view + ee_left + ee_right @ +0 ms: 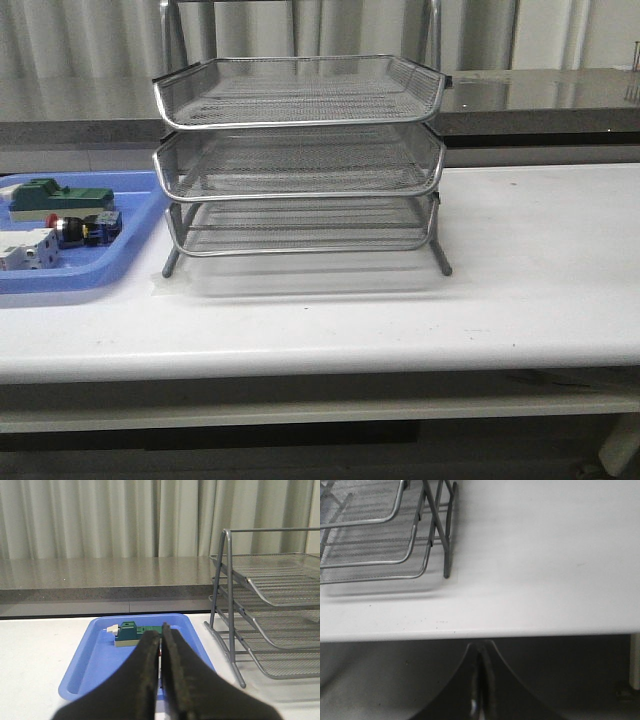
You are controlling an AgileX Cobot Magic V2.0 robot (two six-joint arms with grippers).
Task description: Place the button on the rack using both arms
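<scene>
Button (78, 228) lies in blue tray (140, 235), beside green block (55, 195), left of rack (300, 150). Left tool (161, 645) pressed together, empty; right tool (480, 655) likewise, off desk (540, 280) edge. Advice: spread left fingers first, descend over cap, clear the blocks.

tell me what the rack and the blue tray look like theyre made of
The rack: metal by the look of it, fine silver wire mesh in shiny rounded rims, on darker legs. The blue tray: probably moulded plastic, one even colour, smooth with a soft sheen and rounded raised edges.
</scene>
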